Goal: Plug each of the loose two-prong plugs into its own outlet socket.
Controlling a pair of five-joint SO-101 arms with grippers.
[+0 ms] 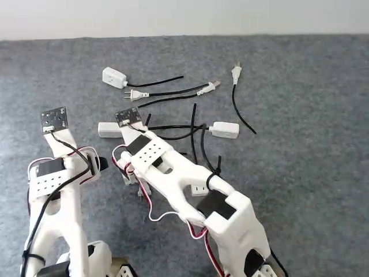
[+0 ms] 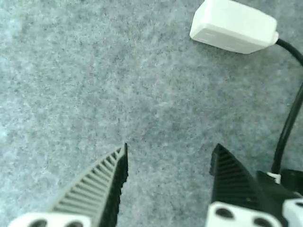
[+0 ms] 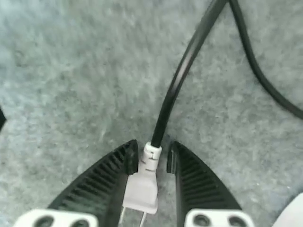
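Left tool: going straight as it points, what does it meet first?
Probably bare carpet, which the open left tool faces. The white socket lies to one side of that line; depth unclear.

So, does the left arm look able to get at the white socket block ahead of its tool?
Probably yes: the left tool is open over bare carpet, and the socket block lies ahead with nothing between them.

Grey carpeted tabletop (image 1: 311,190), pale wall (image 1: 184,17) (along the far edge)
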